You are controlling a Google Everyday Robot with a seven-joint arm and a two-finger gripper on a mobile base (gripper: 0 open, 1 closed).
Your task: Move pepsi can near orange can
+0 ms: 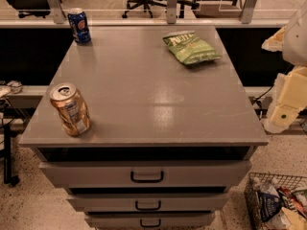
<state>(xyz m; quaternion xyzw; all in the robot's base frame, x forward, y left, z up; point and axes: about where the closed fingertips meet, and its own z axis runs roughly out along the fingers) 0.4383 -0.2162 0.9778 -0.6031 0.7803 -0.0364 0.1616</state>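
Pepsi can (79, 26): upright, desk (144, 95) far-left corner.
Orange can (70, 109): upright, desk near-left corner.
End effector (283, 110): off desk's right edge; pepsi diagonally far-left; gripper open, empty.

pepsi can (79, 26) far-left corner; orange can (70, 109) near-left; hand (286, 104) off right

pepsi can (79, 26) rear-left; orange can (71, 109) front-left; gripper (284, 110) right of cabinet (144, 80)

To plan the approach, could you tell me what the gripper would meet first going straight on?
The gripper, right of the cabinet, seems to point down; it would probably meet the floor beside the wire basket first, though depth is unclear.
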